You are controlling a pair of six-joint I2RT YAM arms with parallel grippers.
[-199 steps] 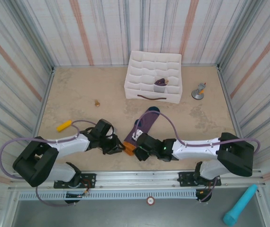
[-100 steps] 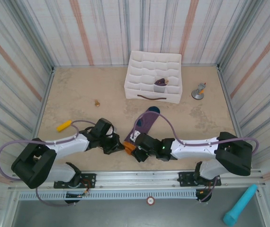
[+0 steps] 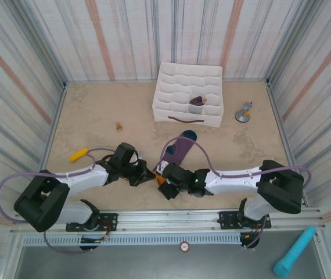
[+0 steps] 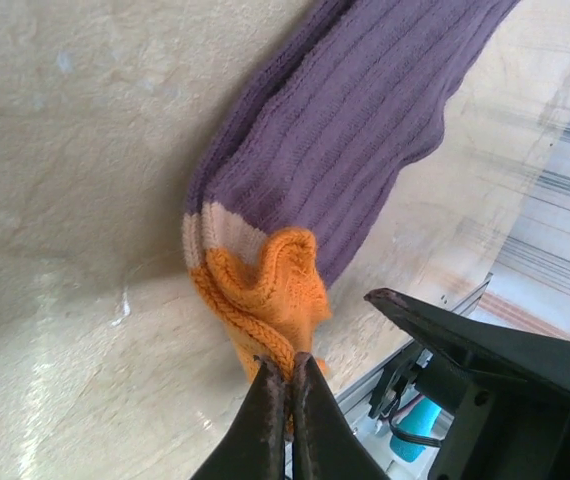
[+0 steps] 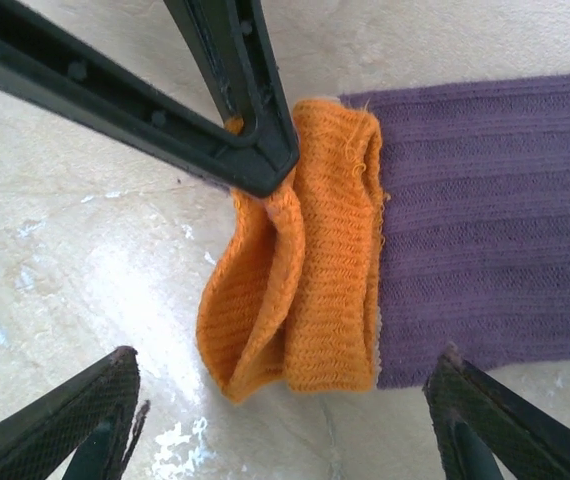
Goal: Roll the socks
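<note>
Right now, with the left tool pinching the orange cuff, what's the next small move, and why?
Probably carry the left tool a little way over the purple sock, rolling the cuff onward. It is shut on the cuff's edge, the cuff is already doubled over, and the open right tool straddles the fold, ready to hold it.

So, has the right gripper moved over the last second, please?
Yes, slightly: the right gripper has edged left and a little up-table, toward the white box.
</note>
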